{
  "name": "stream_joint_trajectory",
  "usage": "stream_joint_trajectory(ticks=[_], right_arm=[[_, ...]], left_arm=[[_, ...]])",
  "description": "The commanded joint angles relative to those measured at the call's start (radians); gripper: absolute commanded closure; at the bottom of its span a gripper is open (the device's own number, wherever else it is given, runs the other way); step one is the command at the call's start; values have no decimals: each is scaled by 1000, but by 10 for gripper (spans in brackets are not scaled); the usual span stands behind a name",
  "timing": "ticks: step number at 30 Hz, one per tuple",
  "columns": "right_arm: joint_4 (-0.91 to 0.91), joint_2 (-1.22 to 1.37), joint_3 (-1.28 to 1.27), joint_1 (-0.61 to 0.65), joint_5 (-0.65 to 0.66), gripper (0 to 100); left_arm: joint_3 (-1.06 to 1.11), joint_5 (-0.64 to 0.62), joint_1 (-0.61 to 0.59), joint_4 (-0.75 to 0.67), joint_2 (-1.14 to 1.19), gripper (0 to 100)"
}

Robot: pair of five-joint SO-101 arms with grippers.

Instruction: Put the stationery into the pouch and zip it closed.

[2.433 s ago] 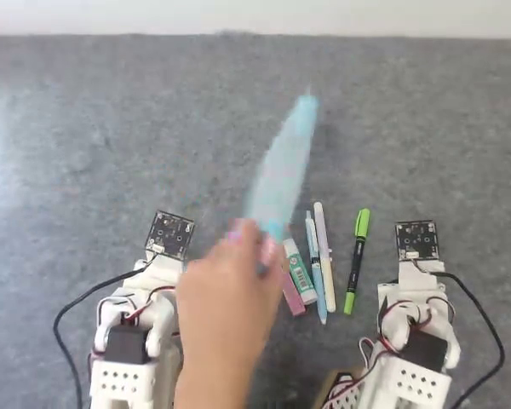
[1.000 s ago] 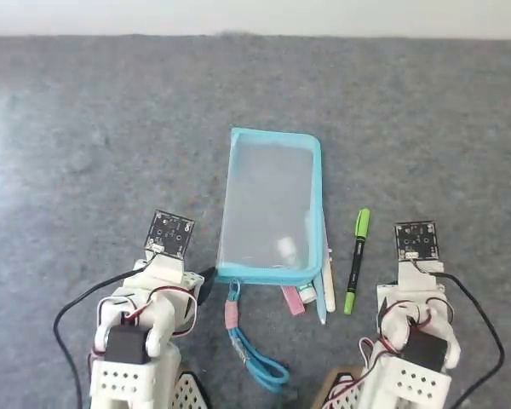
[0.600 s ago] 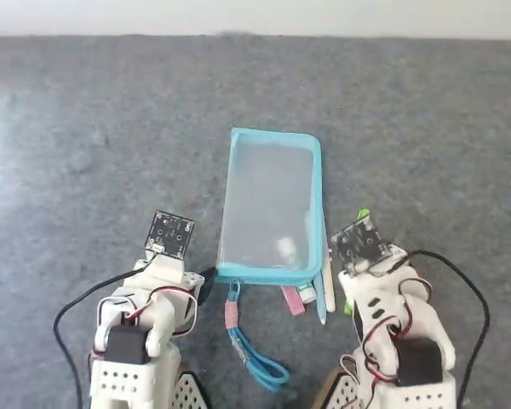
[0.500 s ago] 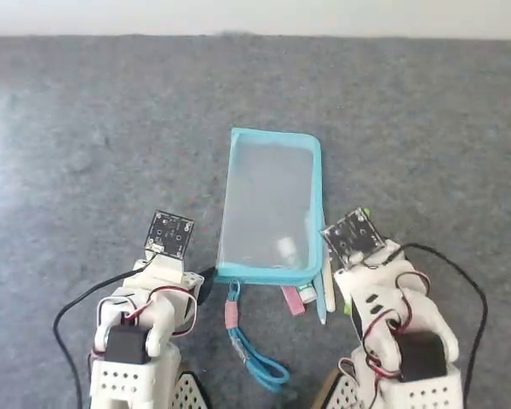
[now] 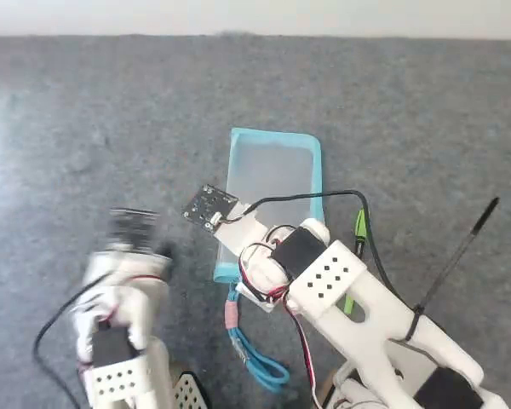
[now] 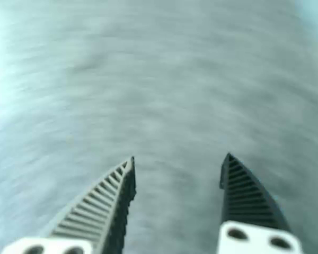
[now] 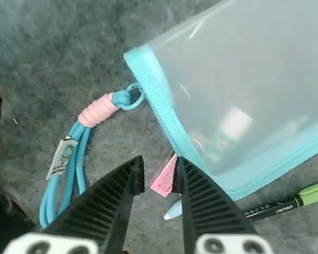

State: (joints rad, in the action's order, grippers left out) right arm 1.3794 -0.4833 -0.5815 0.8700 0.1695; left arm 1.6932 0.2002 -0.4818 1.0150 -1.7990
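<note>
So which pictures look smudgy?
Left wrist view: the carpet is smeared into streaks, though the left gripper looks crisp. High view: the left arm is blurred, the pouch clear. Right wrist view: crisp, with a soft shine on the pouch.

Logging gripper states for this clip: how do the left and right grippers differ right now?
The left gripper has jaws wide apart; the right gripper, only narrowly apart. The left gripper is over bare grey mat; the right gripper is over a pink item beside the pouch. Both hold nothing.
</note>
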Motion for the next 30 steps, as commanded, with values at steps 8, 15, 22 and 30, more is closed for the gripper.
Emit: stream_joint_trajectory(ticks=[8,15,22,30], right_arm=[[-87,-7,-17,110,-328,903],[-295,-13,-181,163,-331,895],[-406,-19,-282,265,-456,779],[-437,-7,-285,269,-543,775]], left_arm=[[-10,-29,-457,-196,-11,762],[-79,75,-488,-221,-9,787],[-346,173,-534,-233,241,734],[-783,173,-635,-327,1022,735]])
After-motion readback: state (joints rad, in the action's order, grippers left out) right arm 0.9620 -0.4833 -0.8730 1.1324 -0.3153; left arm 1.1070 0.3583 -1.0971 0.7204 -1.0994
